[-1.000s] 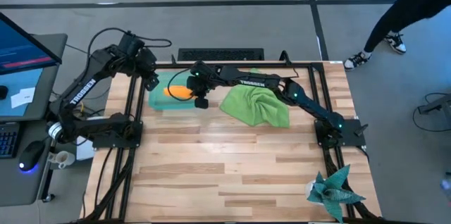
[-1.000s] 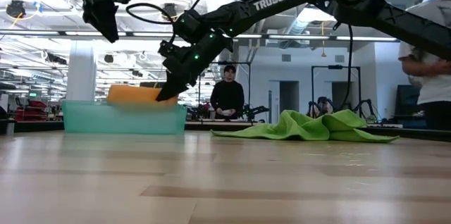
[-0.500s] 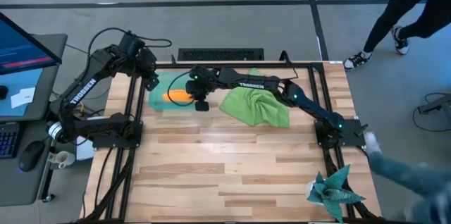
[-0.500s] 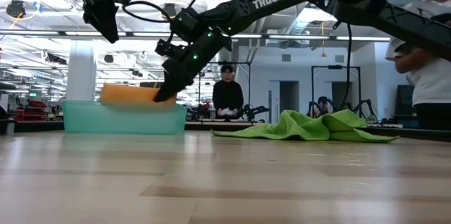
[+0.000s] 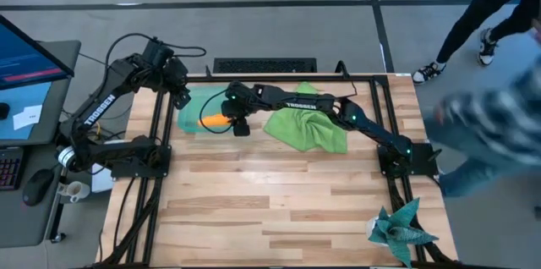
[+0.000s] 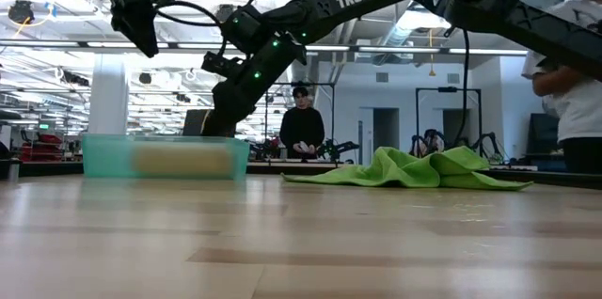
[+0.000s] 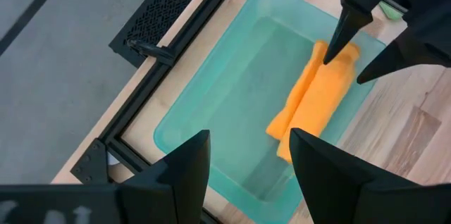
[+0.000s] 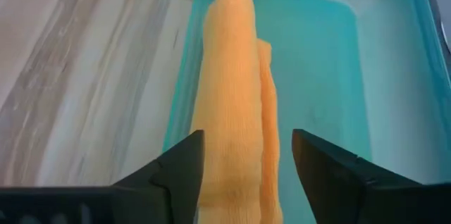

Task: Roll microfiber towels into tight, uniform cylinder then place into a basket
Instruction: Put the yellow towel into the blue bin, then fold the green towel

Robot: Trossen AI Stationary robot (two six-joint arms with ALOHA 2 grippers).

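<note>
Orange rolled towel lies in mint basket at bench's 11 o'clock | right hand over its 3 o'clock end, fingers spread, holding nothing | left hand open above basket | green towel crumpled at basket's 3 o'clock

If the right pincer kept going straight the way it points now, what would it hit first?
Most likely the rolled orange towel, which lies directly ahead between the open fingers of the right pincer, inside the mint-green basket. Past the towel comes the basket floor; exact depth is hard to judge.
</note>
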